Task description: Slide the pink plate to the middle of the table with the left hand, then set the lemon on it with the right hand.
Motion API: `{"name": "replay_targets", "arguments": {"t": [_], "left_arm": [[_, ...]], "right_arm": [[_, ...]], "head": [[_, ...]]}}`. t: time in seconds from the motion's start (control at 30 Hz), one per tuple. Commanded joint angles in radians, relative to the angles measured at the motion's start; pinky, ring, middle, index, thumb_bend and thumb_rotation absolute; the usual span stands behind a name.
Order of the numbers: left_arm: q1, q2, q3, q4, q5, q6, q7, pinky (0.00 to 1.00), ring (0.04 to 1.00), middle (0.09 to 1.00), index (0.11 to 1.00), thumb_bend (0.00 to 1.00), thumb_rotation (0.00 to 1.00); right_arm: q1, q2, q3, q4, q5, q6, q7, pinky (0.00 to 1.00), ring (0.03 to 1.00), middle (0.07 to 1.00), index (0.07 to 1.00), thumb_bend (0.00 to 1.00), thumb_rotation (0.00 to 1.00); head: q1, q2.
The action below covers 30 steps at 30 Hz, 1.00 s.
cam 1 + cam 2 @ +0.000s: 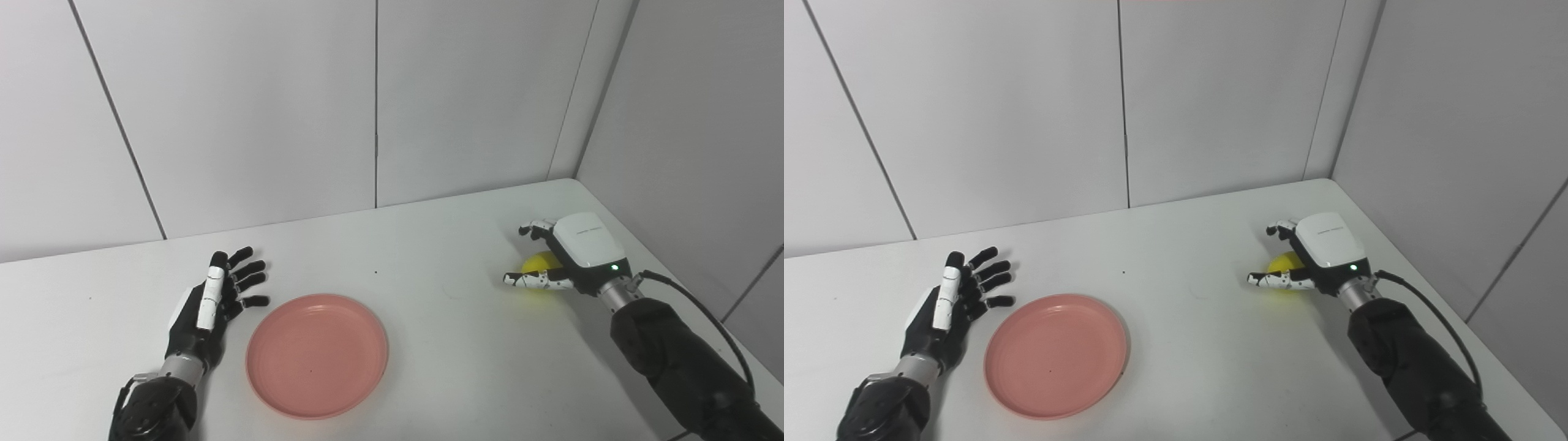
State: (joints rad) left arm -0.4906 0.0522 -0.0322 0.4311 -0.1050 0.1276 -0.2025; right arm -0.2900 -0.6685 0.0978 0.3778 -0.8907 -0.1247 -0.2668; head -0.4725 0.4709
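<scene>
White everywhere you look: plain white wall panels [245,110] with thin dark seams running down them, meeting in a corner at the back right, and a matte white table [429,257] that fills the lower half of both views. You can spot a couple of tiny dark specks on the tabletop and that's about it for texture.

Your pink plate [316,355] sits flat toward the front of the table, a bit left of centre, with nothing on it. Your left hand [211,303] is just beside its left rim, not touching as far as I can tell, palm turned sideways with the fingers [250,268] spread apart and holding nothing.

Over on the right side, near the corner, your right hand [1314,260] is down over the lemon [1283,264]. Fingers curl over the far side and the thumb sits along the near side, so it's wrapped around the fruit, which looks like it's on the table or barely off it; can't tell which. Only a slice of yellow peeks out under the palm. Lemon and plate are well apart.
</scene>
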Motion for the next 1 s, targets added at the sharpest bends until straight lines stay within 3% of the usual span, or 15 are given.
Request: {"name": "replay_targets", "arguments": {"t": [0.0, 0.63, 0.97], "left_arm": [[0.028, 0.008, -0.004, 0.041, 0.009, 0.041, 0.002, 0.74, 0.816, 0.803, 0.835, 0.79, 0.97], [0.020, 0.013, -0.007, 0.035, 0.015, 0.045, 0.004, 0.75, 0.804, 0.794, 0.821, 0.81, 0.97], [0.018, 0.016, -0.010, 0.038, 0.020, 0.043, 0.005, 0.73, 0.798, 0.793, 0.819, 0.81, 0.97]], "right_arm": [[-0.024, -0.035, -0.010, -0.013, 0.025, -0.032, -0.040, 0.56, 0.614, 0.657, 0.679, 0.80, 0.96], [-0.005, -0.002, 0.020, 0.008, 0.096, -0.018, -0.025, 0.52, 0.586, 0.636, 0.670, 0.79, 0.93], [0.003, 0.004, 0.034, 0.024, 0.106, 0.011, 0.019, 0.49, 0.571, 0.612, 0.619, 0.77, 0.94]], "head": [[0.001, 0.001], [0.008, 0.000], [0.006, 0.002]]}}
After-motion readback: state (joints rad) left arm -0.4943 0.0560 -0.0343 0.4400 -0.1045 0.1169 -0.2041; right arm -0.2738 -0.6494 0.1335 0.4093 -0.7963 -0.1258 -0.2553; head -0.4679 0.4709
